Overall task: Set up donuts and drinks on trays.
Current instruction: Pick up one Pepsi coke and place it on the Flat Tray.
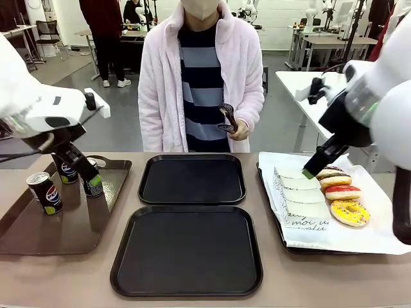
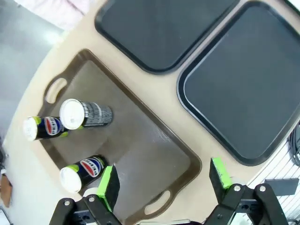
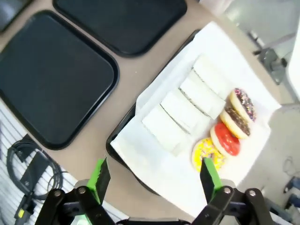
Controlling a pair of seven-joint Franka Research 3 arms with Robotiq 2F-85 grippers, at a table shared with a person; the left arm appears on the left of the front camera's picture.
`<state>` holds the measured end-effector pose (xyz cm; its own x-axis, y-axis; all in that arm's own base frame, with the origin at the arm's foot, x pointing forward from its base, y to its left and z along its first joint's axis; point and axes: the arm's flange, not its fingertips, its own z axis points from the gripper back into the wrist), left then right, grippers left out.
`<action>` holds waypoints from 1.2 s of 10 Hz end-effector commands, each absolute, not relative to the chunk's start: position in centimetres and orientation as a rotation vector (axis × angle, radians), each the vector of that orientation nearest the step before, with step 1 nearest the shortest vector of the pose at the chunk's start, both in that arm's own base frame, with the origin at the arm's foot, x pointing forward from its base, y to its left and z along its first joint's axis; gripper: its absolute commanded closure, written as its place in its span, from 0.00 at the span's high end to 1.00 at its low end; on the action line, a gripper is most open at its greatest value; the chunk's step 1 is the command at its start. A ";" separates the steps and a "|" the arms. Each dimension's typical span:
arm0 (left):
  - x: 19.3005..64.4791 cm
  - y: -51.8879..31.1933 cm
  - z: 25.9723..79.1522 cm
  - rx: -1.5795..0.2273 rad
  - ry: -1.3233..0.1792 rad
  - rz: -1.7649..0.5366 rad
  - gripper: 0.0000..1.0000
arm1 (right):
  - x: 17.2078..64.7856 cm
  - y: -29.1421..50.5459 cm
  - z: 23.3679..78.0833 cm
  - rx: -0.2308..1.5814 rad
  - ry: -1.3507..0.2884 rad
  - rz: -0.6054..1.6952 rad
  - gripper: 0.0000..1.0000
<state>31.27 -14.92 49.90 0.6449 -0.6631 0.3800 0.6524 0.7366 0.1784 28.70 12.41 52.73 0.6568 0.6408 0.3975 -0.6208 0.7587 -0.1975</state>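
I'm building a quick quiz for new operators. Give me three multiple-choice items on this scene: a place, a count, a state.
1. Where do the cans stand? A) brown tray B) black tray C) bare table
2. How many unsleeved donuts show? A) two B) four C) six
3. The robot's left hand is: A) open B) shut on a can C) shut, empty
1A: all three stand on the handled brown tray. 2B: two chocolate, one red, one yellow. 3A: its green pads stand wide apart, nothing between.
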 end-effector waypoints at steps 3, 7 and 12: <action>32.4 -15.0 48.1 0.020 -0.406 -0.744 1.00 | 29.7 13.4 51.4 -0.056 -0.452 0.718 1.00; 33.0 -8.8 50.2 -0.387 -0.423 -0.488 1.00 | 30.8 4.7 52.2 0.417 -0.371 0.414 1.00; 33.9 5.4 51.0 -0.984 -0.378 -0.240 1.00 | 30.9 -8.6 51.0 0.906 -0.376 0.071 1.00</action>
<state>33.07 4.27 51.99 0.8903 -0.0879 0.4467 0.4155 0.5583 -0.7181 30.44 -7.08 51.79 0.9306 -0.0135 0.3657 -0.2710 0.6462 0.7134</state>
